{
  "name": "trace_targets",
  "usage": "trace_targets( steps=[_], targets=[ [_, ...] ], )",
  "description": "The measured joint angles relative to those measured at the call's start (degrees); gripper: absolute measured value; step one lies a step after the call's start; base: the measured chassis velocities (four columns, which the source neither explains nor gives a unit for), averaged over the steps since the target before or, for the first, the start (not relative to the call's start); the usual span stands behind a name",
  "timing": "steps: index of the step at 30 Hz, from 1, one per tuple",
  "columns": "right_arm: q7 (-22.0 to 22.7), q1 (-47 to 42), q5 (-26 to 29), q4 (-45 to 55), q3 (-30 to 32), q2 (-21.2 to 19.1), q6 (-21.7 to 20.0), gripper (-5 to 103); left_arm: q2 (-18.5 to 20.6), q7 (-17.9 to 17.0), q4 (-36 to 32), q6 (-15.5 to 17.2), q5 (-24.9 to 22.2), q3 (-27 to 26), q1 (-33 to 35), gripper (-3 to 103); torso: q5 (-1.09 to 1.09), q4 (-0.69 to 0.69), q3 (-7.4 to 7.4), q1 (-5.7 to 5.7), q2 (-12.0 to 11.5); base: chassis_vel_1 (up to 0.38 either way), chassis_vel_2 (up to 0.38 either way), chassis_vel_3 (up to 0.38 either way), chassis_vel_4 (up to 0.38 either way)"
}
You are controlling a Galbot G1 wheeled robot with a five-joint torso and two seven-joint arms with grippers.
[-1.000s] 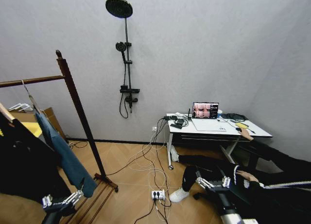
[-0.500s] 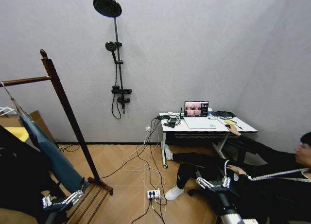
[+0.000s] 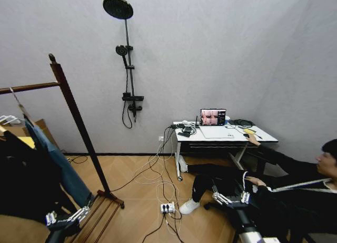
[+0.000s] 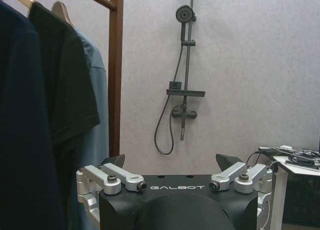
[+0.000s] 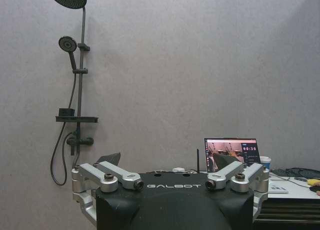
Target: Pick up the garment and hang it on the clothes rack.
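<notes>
The garment point(image 3: 59, 163), a teal-blue top, hangs by its metal hook from the rail of the clothes rack point(image 3: 74, 123) at the left, next to a black top point(image 3: 23, 181). In the left wrist view the garment point(image 4: 96, 132) shows beside the rack's upright point(image 4: 116, 65), behind the black top point(image 4: 62, 90). My left gripper point(image 3: 67, 217) is held low in front of the rack's base, open and holding nothing point(image 4: 170, 162). My right gripper point(image 3: 230, 197) is low at the right, also open and holding nothing point(image 5: 170, 160).
A person sits in a chair at the right, legs stretched toward a white desk point(image 3: 226, 133) with a laptop point(image 5: 231, 150). Cables and a power strip point(image 3: 167, 207) lie on the wooden floor. A shower fitting point(image 3: 128, 58) hangs on the back wall.
The whole picture swung left, then a little back right, so the camera has turned. Both grippers keep their place and stay open. The garment still hangs on the rail.
</notes>
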Motion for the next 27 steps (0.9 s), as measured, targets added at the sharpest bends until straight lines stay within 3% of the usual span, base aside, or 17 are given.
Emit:
trace_targets(
  steps=[6, 10, 27],
  targets=[
    [0.0, 0.0, 0.0, 0.0, 0.0, 0.0, 0.0, 100, 0.0, 0.0, 0.0, 0.0, 0.0, 0.0, 0.0, 100, 0.07, -0.01, -0.01, -0.03, 0.0, 0.284, -0.128, -0.281, 0.147],
    [0.0, 0.0, 0.0, 0.0, 0.0, 0.0, 0.0, 100, 0.0, 0.0, 0.0, 0.0, 0.0, 0.0, 0.0, 100, -0.01, -0.01, -0.01, -0.03, 0.0, 0.262, -0.151, -0.245, 0.176],
    [0.0, 0.0, 0.0, 0.0, 0.0, 0.0, 0.0, 100, 0.0, 0.0, 0.0, 0.0, 0.0, 0.0, 0.0, 100, 0.03, -0.01, 0.00, 0.01, 0.0, -0.009, -0.002, -0.011, 0.007]
  ],
)
